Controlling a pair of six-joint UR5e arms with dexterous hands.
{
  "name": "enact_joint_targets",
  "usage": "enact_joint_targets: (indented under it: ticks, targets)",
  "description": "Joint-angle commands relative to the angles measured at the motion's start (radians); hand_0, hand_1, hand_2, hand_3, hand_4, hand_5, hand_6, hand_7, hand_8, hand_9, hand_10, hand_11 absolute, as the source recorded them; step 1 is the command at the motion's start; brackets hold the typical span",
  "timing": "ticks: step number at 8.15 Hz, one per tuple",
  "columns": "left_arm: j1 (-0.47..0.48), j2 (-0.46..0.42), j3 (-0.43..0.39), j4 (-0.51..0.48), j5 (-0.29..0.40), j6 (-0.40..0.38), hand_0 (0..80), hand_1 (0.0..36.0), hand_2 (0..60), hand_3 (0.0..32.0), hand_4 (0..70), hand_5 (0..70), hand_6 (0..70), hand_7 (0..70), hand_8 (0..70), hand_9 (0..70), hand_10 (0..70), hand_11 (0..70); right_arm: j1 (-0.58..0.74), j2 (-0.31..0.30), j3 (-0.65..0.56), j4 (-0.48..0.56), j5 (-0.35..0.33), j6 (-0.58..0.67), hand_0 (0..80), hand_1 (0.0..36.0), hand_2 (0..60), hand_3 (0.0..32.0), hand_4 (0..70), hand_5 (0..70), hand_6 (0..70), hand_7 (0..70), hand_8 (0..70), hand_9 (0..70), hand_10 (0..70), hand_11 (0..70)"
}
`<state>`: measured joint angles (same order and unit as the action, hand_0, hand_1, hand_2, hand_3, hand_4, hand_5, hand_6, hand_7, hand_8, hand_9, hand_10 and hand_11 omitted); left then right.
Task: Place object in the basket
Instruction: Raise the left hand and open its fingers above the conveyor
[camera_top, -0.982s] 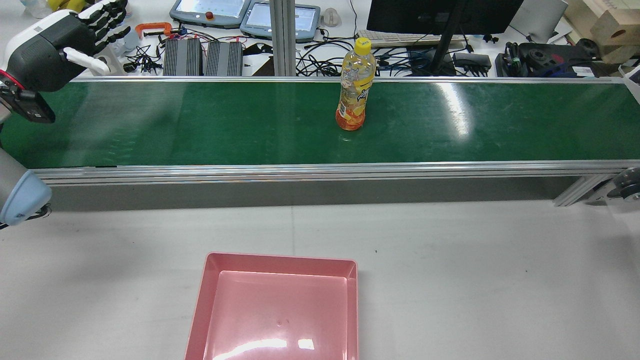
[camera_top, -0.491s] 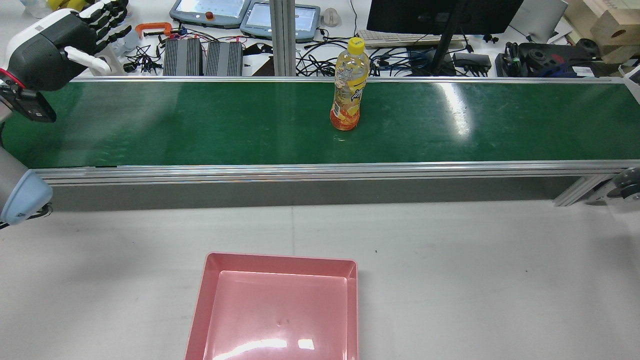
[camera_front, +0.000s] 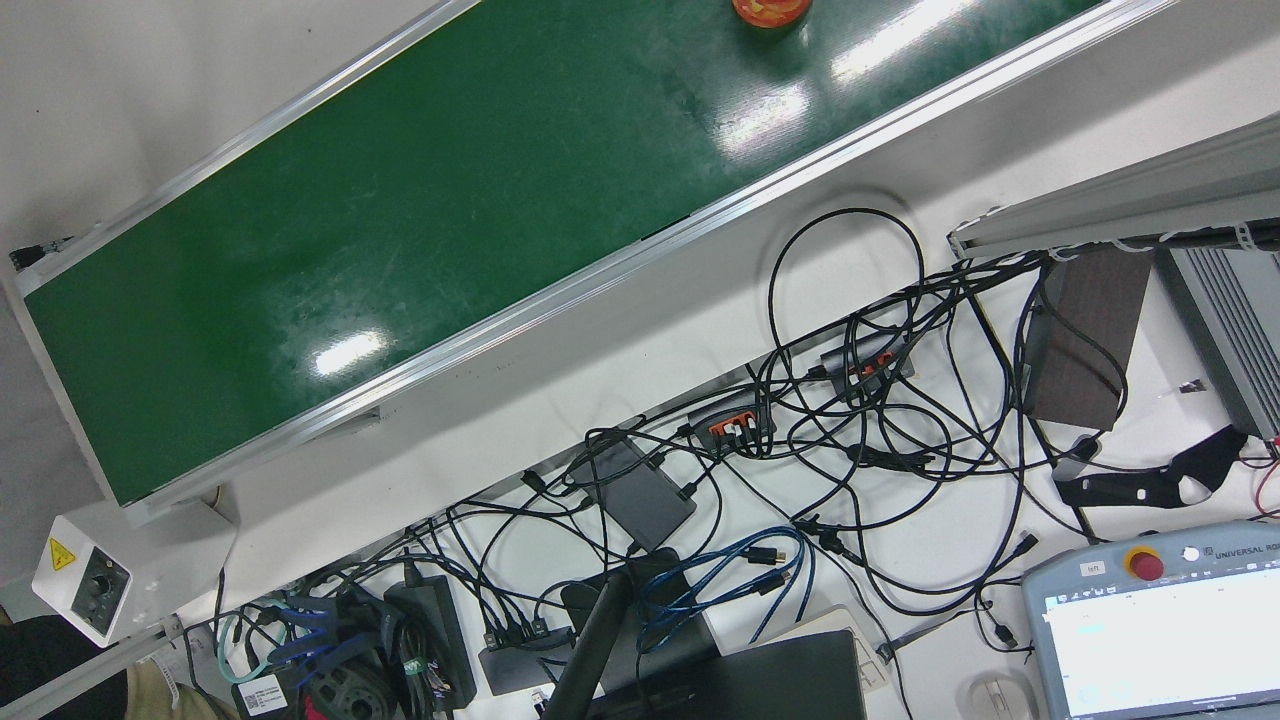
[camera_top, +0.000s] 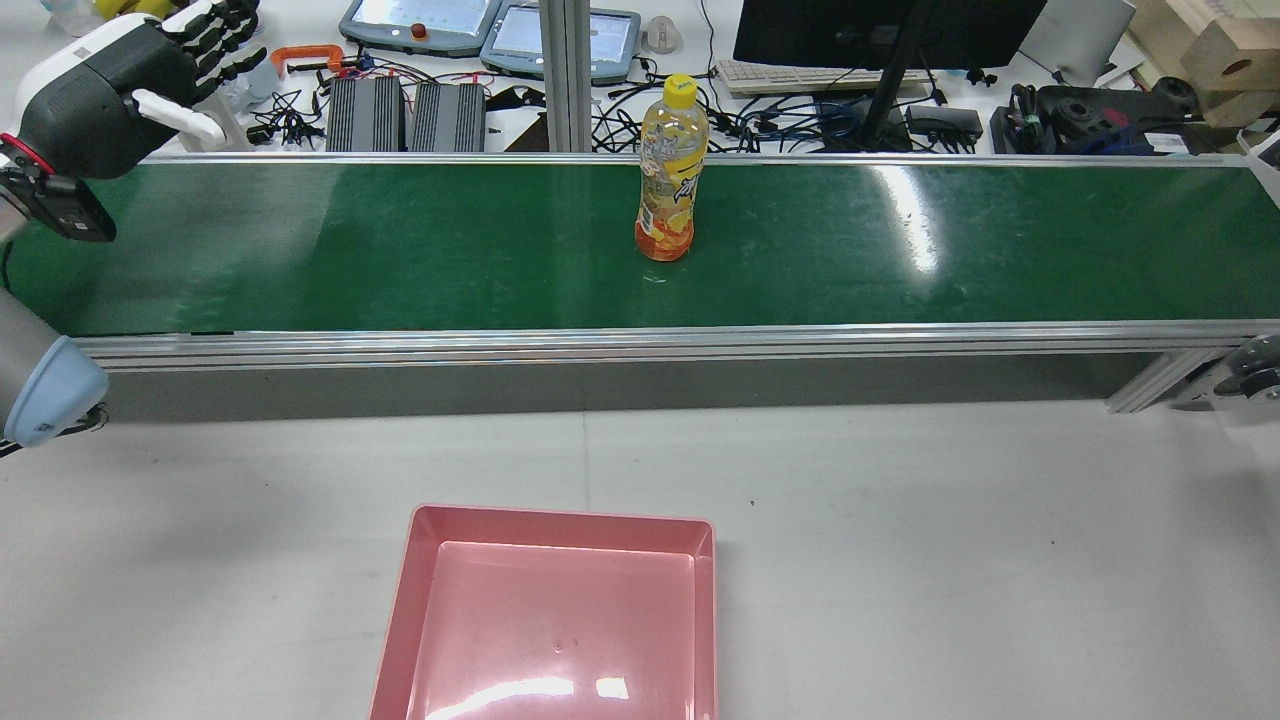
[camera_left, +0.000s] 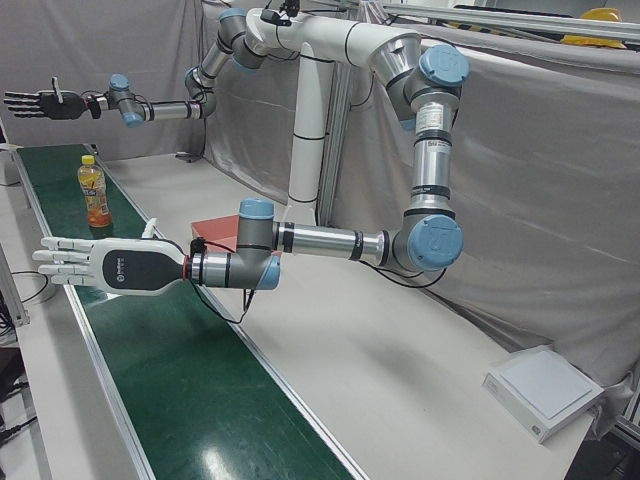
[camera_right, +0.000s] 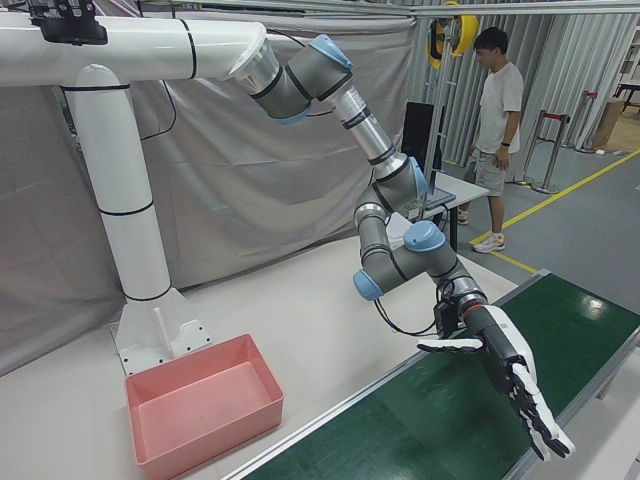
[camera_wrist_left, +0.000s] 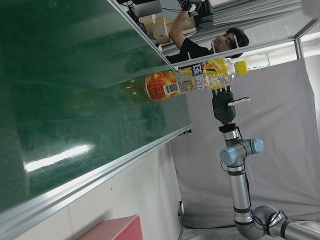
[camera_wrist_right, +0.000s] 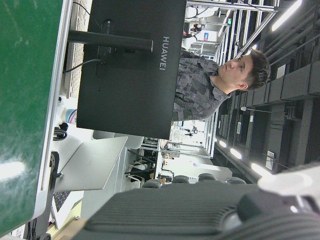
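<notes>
The bottle (camera_top: 668, 170) is found standing upright on the green conveyor belt (camera_top: 400, 250), about midway along the length seen from the rear view and roughly central across its width, touched by neither hand. It is seen to be clear plastic filled with a pale yellow drink, closed with a yellow cap and wrapped in a yellow and orange label printed with fruit; a barcode is shown on the label in the left hand view (camera_wrist_left: 195, 81), and only its orange base (camera_front: 770, 8) is caught at the top edge of the front view. The belt is glossy, marked with bright ceiling reflections and framed by aluminium rails. On the robot's side of it a pale grey table (camera_top: 900, 550) is laid out, and on this the pink basket (camera_top: 560, 515) is set — well apart from the bottle. Beyond the belt a desk is crowded with cables, a dark monitor (camera_top: 880, 30) and teach pendants (camera_top: 420, 22); grey curtains (camera_left: 560, 200) are hung behind the white pedestal (camera_left: 310, 130). The left hand (camera_left: 110, 265) is held over the belt with fingers spread and nothing grasped, well short of the bottle (camera_left: 95, 192). The right hand (camera_left: 40, 103) is likewise held open and empty — past the bottle along the belt.
</notes>
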<state>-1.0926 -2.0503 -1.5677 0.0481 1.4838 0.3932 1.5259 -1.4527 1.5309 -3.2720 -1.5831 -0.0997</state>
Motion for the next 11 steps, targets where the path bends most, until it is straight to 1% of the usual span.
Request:
enact_joint_targets:
  ticks: [1,4,5,6,11]
  targets:
    - [0.000,-0.001,0.000,0.001,0.000,0.001,53.2,8.5,0.0,0.0,4.0,7.8,1.4,0.0,0.1,2.4,4.3,8.0,0.000,0.000,0.000,0.000,0.000,0.000,0.0,0.0,0.0,0.0,0.0,0.0,0.0,0.0,0.0,0.0,0.0,0.0]
    - [0.002,-0.001,0.000,0.012,0.000,0.006,53.6,8.7,0.0,0.0,4.1,8.0,1.5,0.0,0.0,2.2,4.3,8.1,0.000,0.000,0.000,0.000,0.000,0.000,0.0,0.0,0.0,0.0,0.0,0.0,0.0,0.0,0.0,0.0,0.0,0.0]
    - [0.040,-0.005,0.002,0.024,0.000,0.006,53.8,8.7,0.0,0.0,3.9,8.0,1.4,0.0,0.0,2.0,4.2,7.9,-0.001,0.000,0.000,0.000,0.000,0.000,0.0,0.0,0.0,0.0,0.0,0.0,0.0,0.0,0.0,0.0,0.0,0.0]
    - [0.052,-0.022,0.002,0.039,-0.002,0.006,53.8,8.8,0.0,0.0,3.9,8.0,1.4,0.1,0.0,2.1,4.1,7.7,-0.001,0.000,0.000,0.000,0.000,0.000,0.0,0.0,0.0,0.0,0.0,0.0,0.0,0.0,0.0,0.0,0.0,0.0]
    - [0.051,-0.022,0.002,0.041,-0.002,0.004,53.6,8.5,0.0,0.0,3.7,7.7,1.3,0.0,0.0,1.9,4.2,7.8,0.000,0.000,0.000,0.000,0.000,0.000,0.0,0.0,0.0,0.0,0.0,0.0,0.0,0.0,0.0,0.0,0.0,0.0]
